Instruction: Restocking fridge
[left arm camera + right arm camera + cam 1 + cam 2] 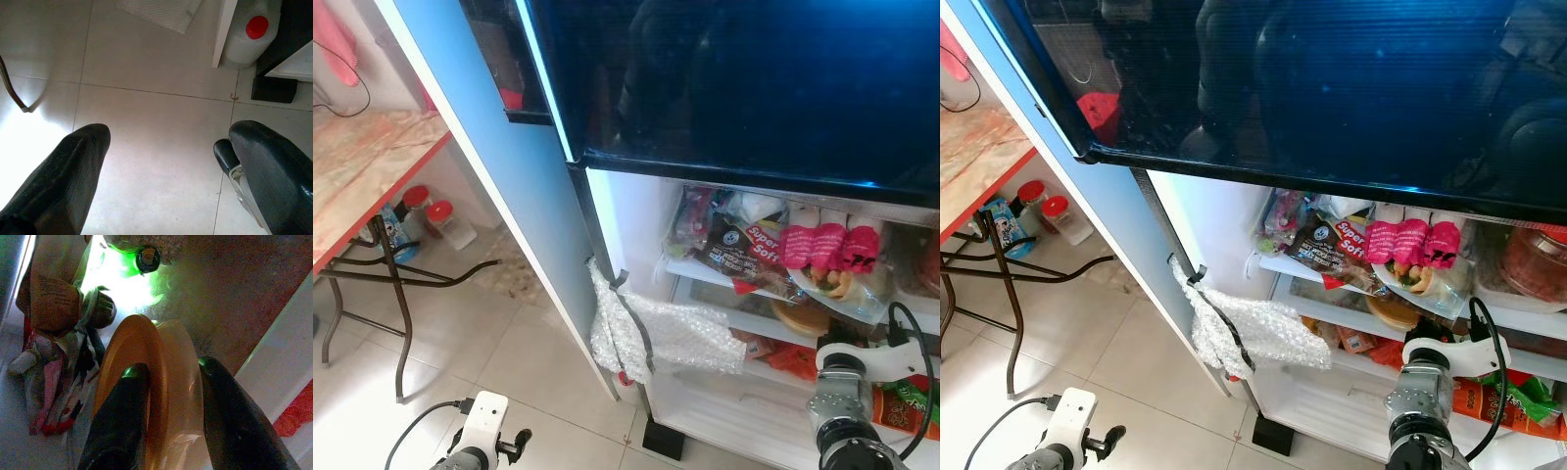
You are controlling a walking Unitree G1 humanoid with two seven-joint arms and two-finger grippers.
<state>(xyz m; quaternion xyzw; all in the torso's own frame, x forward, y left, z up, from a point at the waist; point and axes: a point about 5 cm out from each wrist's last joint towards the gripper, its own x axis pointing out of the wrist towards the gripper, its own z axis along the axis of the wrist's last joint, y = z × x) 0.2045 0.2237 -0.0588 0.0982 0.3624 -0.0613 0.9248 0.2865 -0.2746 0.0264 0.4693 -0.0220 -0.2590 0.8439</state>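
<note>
The fridge opening is crowded: its upper shelf is packed with a bread bag and a pink-wrapped plate. Bubble wrap is draped across the left edge. Open tiled floor is seen between the left gripper's 2 parted fingers.

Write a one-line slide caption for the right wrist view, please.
Right gripper fingers closed around an orange-lidded container inside the fridge, among food packages.
</note>
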